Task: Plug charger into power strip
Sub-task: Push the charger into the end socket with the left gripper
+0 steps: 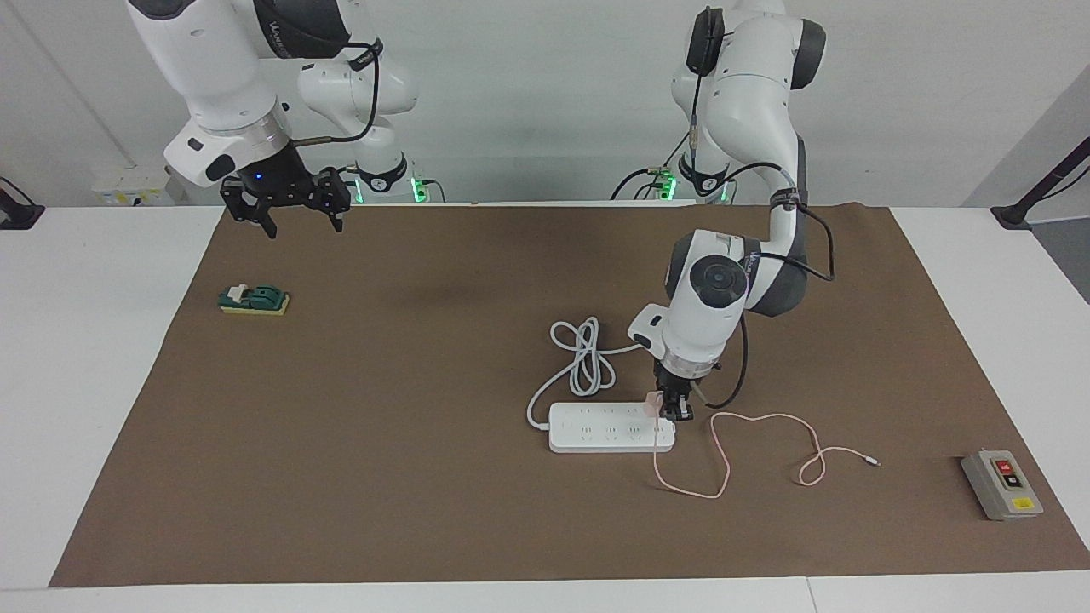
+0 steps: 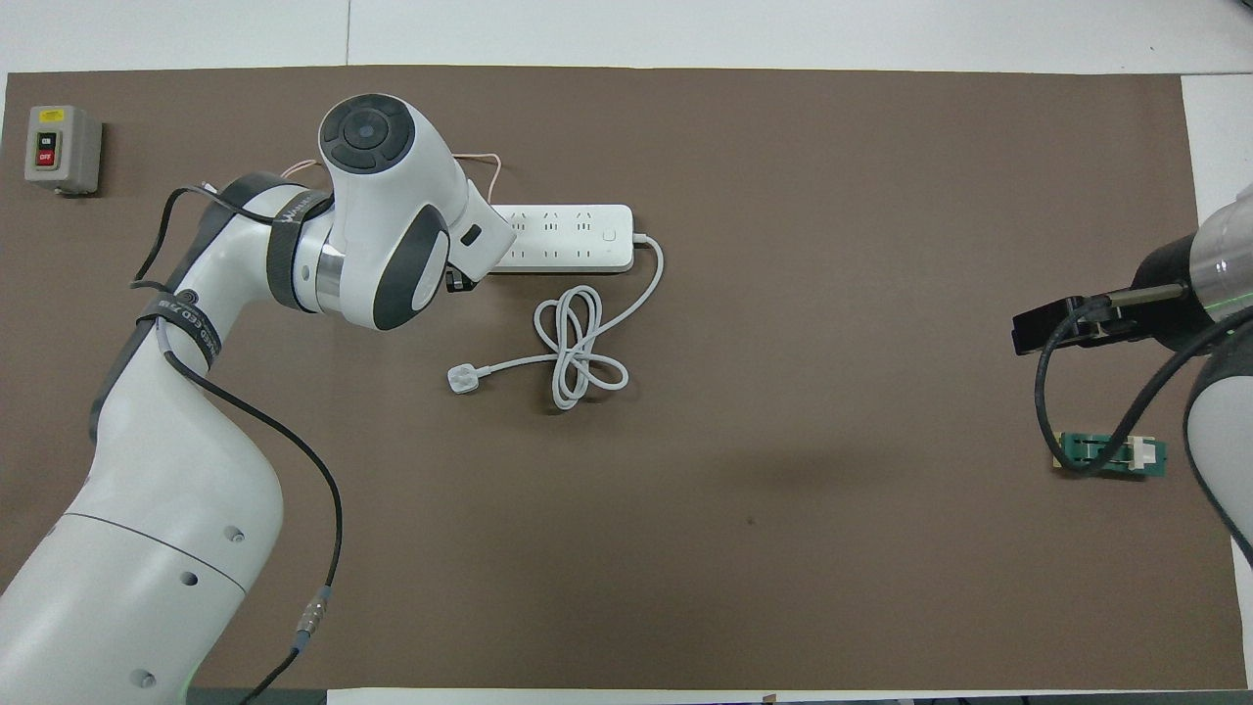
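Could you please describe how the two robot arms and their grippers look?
Both arms are glossy white with dark grey joint bands and black cables strapped along them. The left gripper and right gripper are black; green lights glow at the bases.

Left arm stretched over one end of the power strip (image 2: 573,238), hiding the claw. Thick white cord (image 2: 578,348) coiled nearer the robots, its plug (image 2: 461,379) lying loose. Grey button box (image 2: 61,149) parked at the bench corner. Right claw (image 2: 1045,327) poised above a green block (image 2: 1111,456).
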Tool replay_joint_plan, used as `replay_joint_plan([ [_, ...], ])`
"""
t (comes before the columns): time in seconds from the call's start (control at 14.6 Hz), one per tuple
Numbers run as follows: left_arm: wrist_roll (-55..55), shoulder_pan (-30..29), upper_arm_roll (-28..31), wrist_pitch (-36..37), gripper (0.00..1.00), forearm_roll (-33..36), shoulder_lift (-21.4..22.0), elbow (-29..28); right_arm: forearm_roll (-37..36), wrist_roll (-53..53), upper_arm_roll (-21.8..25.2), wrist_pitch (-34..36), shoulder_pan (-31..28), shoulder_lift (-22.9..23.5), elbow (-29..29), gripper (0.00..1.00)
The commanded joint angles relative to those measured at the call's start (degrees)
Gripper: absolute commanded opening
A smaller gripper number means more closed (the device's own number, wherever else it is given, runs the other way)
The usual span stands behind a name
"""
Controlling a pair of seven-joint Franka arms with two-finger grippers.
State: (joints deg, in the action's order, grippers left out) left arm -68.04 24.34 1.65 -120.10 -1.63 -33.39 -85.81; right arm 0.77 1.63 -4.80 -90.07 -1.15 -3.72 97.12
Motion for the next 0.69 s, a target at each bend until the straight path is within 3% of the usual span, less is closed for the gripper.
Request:
replay_joint_plan([
  [0.0,-1.39,-0.96,-0.51,-0.66,0.00,-2.14,-5.98,1.96,0.63,-0.84,-0.47,0.77,-0.78,-0.67,0.18,1.00],
  [0.27,-1.57,-0.78,-0.51,-4.43,0.00,-3.12,-6.07,1.09,0.63,-0.84,-0.47,0.77,-0.78,-0.67,0.26,1.00],
  [0.62,-1.65,-0.78,-0.51,-3.65,0.00,-2.68,-5.28,1.52,0.63,-0.84,-0.39,0.77,-0.78,-0.67,0.26,1.00],
])
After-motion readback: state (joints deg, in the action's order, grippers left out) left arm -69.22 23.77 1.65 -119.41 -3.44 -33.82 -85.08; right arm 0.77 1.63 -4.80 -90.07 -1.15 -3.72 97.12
